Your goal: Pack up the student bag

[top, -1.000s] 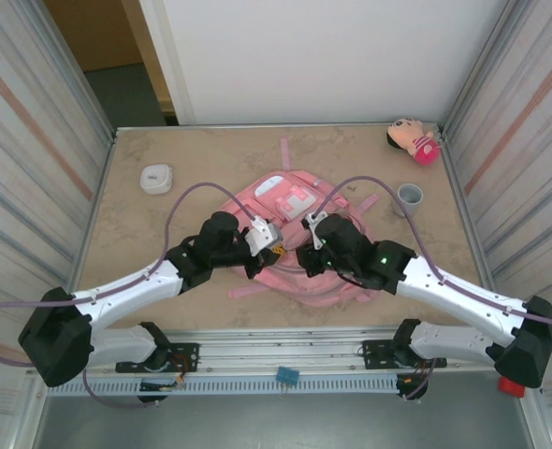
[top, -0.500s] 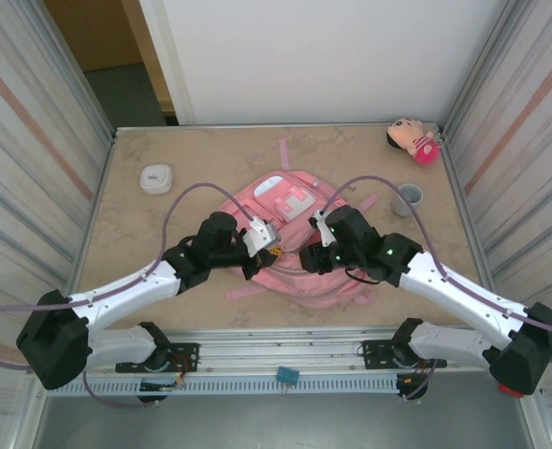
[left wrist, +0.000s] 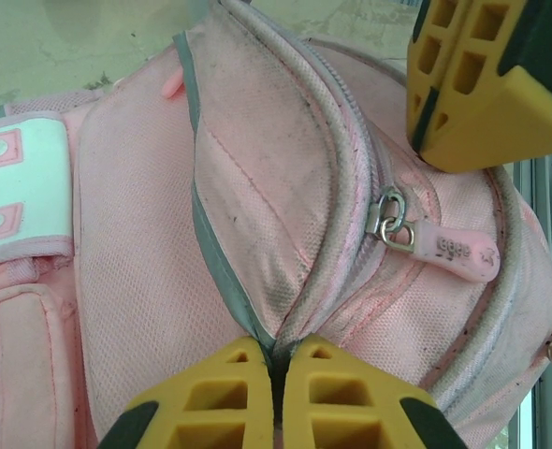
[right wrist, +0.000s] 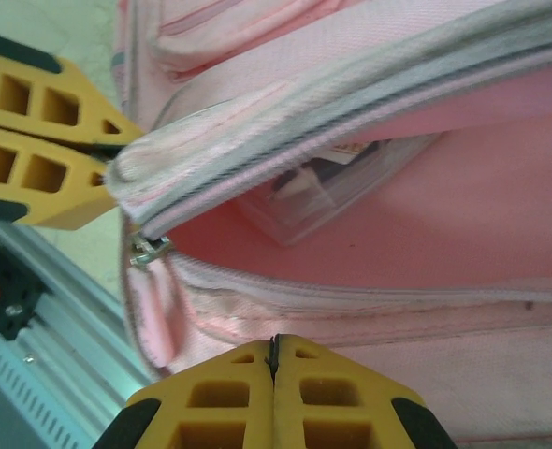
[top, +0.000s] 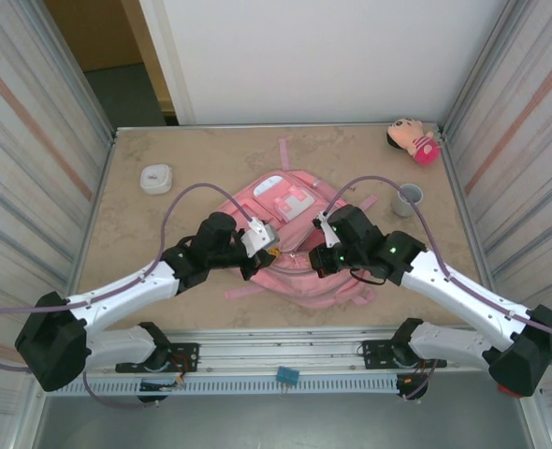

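Observation:
The student bag (top: pixel 295 201), a large pink backpack, lies flat mid-table with its main zip partly open. My left gripper (left wrist: pixel 276 344) is shut on a fold of the upper zip edge (right wrist: pixel 131 168) and lifts it, so the pink lining shows. Its place in the top view is (top: pixel 268 245). The zip pull (left wrist: pixel 440 248) hangs beside that fold. My right gripper (right wrist: pixel 274 341) is shut, its tips against the fabric just below the lower zip edge; no fold shows between them. From above the right gripper (top: pixel 319 254) faces the left one. A clear plastic case (right wrist: pixel 323 192) lies inside the bag.
A pink plush doll (top: pixel 413 140) lies at the far right corner, with a grey cup (top: pixel 409 196) nearer. A white round object (top: pixel 156 178) sits far left. A loose pink strap (top: pixel 285 150) trails behind the bag. Metal walls flank the table.
The right arm has shifted slightly right along the bag's opening. The left arm keeps its hold on the zip edge in the same place.

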Motion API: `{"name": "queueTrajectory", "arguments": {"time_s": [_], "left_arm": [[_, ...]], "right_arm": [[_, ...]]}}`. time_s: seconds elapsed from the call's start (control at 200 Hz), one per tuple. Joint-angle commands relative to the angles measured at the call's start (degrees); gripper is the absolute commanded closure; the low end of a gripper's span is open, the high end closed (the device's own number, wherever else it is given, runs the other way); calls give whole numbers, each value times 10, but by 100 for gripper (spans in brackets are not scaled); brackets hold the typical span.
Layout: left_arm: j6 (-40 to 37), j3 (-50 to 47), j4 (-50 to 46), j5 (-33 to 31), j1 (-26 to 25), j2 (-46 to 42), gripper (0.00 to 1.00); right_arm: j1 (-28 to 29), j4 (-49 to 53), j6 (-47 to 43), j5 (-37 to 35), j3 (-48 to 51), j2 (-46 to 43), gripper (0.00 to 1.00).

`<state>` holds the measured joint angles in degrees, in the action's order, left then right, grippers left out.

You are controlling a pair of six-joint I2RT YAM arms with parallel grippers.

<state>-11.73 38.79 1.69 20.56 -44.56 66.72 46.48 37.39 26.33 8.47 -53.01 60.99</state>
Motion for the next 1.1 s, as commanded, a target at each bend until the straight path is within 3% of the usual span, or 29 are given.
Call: {"name": "queueTrajectory", "arguments": {"time_s": [0.0, 0.085, 0.321, 0.596, 0.932, 1.097], "left_arm": [[19, 7, 16, -8, 12, -24, 100], [26, 8, 23, -6, 12, -25, 100], [94, 10, 47, 8, 12, -18, 100], [118, 18, 50, 16, 12, -2, 100], [119, 21, 53, 29, 12, -3, 100], [113, 19, 48, 20, 12, -9, 100]], "right_arm": [[1, -11, -11, 51, -8, -1, 86], [16, -6, -9, 19, -13, 4, 69], [90, 9, 50, -147, -39, -8, 56], [181, 15, 84, -299, -77, 40, 54], [185, 28, 58, -311, -113, 127, 54], [186, 97, 91, -387, -139, 149, 60]]}}
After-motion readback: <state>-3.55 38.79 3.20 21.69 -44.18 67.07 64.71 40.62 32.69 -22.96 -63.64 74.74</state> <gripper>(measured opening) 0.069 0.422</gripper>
